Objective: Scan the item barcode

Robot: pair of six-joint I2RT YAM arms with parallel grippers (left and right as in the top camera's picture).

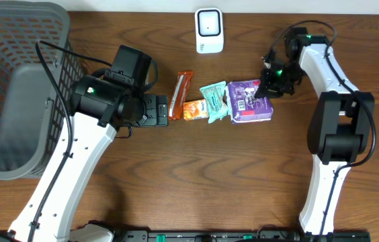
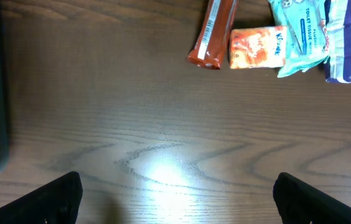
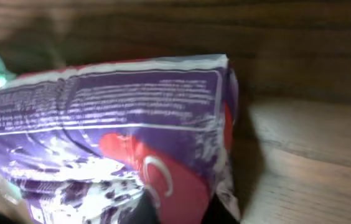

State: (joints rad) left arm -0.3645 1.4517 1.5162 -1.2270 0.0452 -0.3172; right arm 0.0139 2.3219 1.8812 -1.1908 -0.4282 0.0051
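1. The purple packet (image 1: 250, 102) lies on the table (image 1: 176, 175) at the right end of the row of items (image 1: 199, 106).
2. The right gripper (image 1: 263, 89) is at the packet's far right corner; whether it pinches the film cannot be told.
3. The scanner (image 1: 209, 30) stands farther back and to the left of the packet.
4. The left gripper (image 2: 177, 199) is wide open and empty, left of the row, so the right arm is nearer.

Overhead: the basket (image 1: 15, 87) is cut off by the left edge. The right jaws' tips are hidden against the purple pack (image 1: 250, 101), and its label print is too small to read.

Left wrist view: the bar (image 2: 213, 31), teal pack (image 2: 300, 31) and purple pack run off the top and right edges. Only the tips of the left jaws show (bottom corners).

Right wrist view: the purple pack's print is blurred. Whether the closed right jaws pinch its film cannot be told.
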